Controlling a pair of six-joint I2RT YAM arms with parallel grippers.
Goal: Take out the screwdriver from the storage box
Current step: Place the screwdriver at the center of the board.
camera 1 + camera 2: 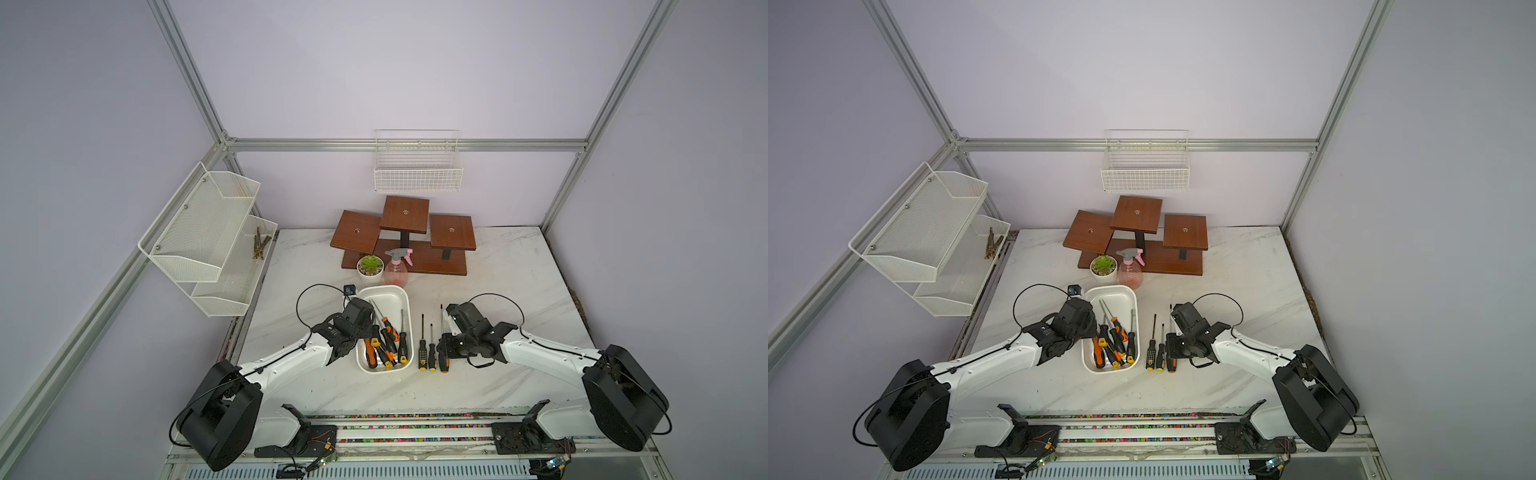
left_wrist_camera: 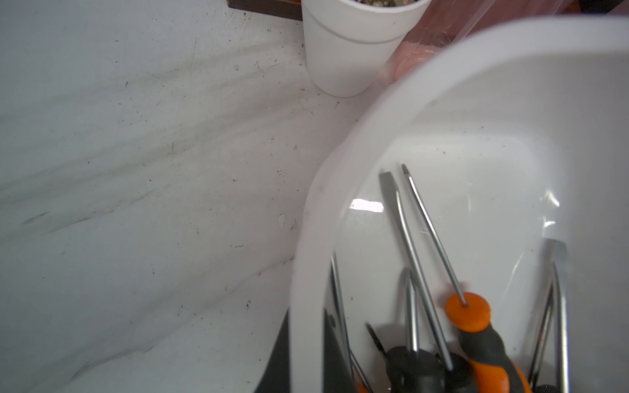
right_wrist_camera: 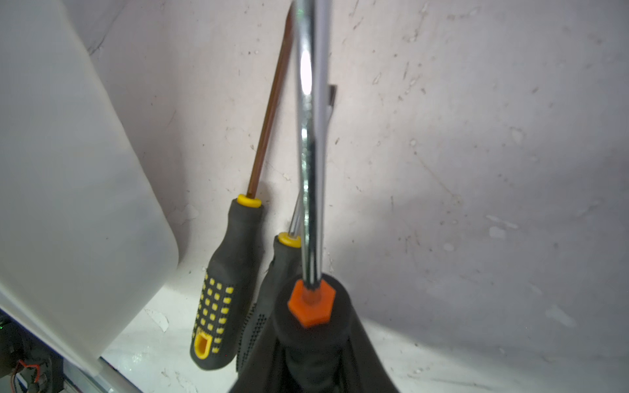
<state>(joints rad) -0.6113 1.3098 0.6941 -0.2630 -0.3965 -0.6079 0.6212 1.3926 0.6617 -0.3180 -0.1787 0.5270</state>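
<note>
Both top views: high, from the robot's base side, tilted down on whole table [image 1: 519, 266], arms, back wall; nearly the same field. Left wrist: very near, over storage box [image 2: 340, 163] rim. Right wrist: very near, along screwdriver [image 3: 311, 153] shaft. Box shared by all four.

Bare tabletop [image 1: 498, 270] beyond the laid-out screwdrivers [image 1: 432, 353]; plant pot [image 1: 370, 272] and spray bottle [image 1: 395, 272] just behind the storage box [image 1: 384, 287].

My black right pincer [image 3: 313, 371] carries a screwdriver [image 3: 311, 326] with black handle, orange hexagonal collar and chrome shaft. The dotted screwdriver [image 3: 218, 299] is black, patterned with yellow squares and a yellow collar. My storage box [image 2: 510, 37] is white; one screwdriver handle [image 2: 469, 313] inside is orange and grey. The tabletop [image 1: 519, 270] is white marble, grey-veined.
</note>
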